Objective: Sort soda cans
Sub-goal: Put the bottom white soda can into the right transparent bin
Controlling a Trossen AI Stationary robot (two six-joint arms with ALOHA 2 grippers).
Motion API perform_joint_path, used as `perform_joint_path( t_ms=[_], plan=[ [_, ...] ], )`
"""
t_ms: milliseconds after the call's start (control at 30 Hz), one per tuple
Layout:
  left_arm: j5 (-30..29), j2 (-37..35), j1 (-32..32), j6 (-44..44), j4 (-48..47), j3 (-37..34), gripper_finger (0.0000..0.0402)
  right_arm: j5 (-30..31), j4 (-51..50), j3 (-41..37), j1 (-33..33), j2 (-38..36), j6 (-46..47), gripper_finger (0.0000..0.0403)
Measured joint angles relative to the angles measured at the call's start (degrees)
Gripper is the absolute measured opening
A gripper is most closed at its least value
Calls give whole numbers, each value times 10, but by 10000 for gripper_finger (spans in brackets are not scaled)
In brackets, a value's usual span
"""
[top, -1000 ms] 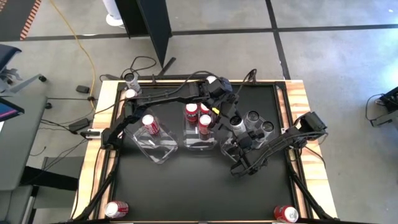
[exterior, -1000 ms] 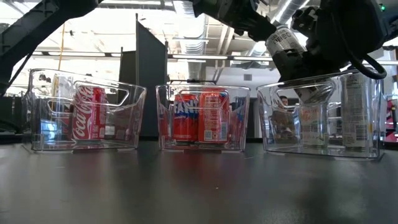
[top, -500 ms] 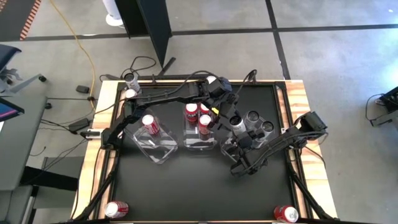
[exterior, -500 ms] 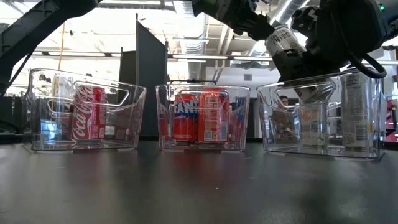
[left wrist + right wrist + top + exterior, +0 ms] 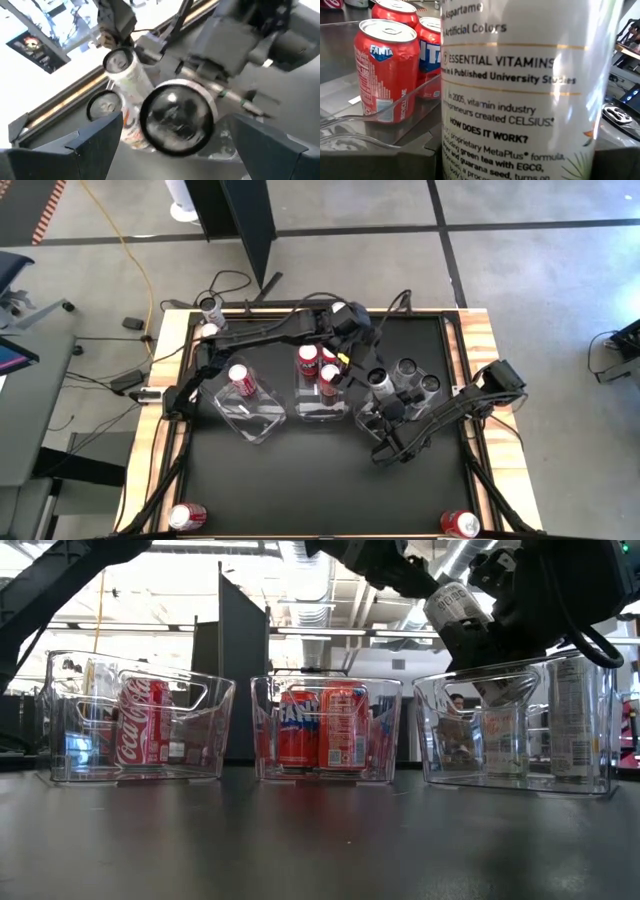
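While the right gripper [image 5: 388, 412] pinches a white Celsius can [image 5: 527, 95] tilted over the right bin [image 5: 520, 730], the left gripper [image 5: 352, 360] sits just beside it, jaws spread wide – holding nothing. Fanta cans [image 5: 318, 727] fill the middle bin [image 5: 325, 730] – a Coke can [image 5: 143, 722] stands in the left bin [image 5: 140, 730].

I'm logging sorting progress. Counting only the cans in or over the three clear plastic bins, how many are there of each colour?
Red soda cans: 4
Silver-white soda cans: 3
Total: 7
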Motion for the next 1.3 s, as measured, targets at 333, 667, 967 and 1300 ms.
perform_joint_path(
  t_ms=[333, 667, 967, 1300],
  plan=[
    [16, 24, -3, 9, 13, 1, 358, -3, 0, 0, 0, 0, 2, 238],
    [40, 53, -5, 10, 26, 0, 355, -5, 6, 0, -2, 0, -8, 238],
    [44, 53, -5, 6, 42, 0, 284, -5, 6, 0, -2, 0, -13, 238],
    [45, 53, -4, 8, 43, 0, 256, -4, 6, 0, -2, 0, -14, 238]
  ],
)
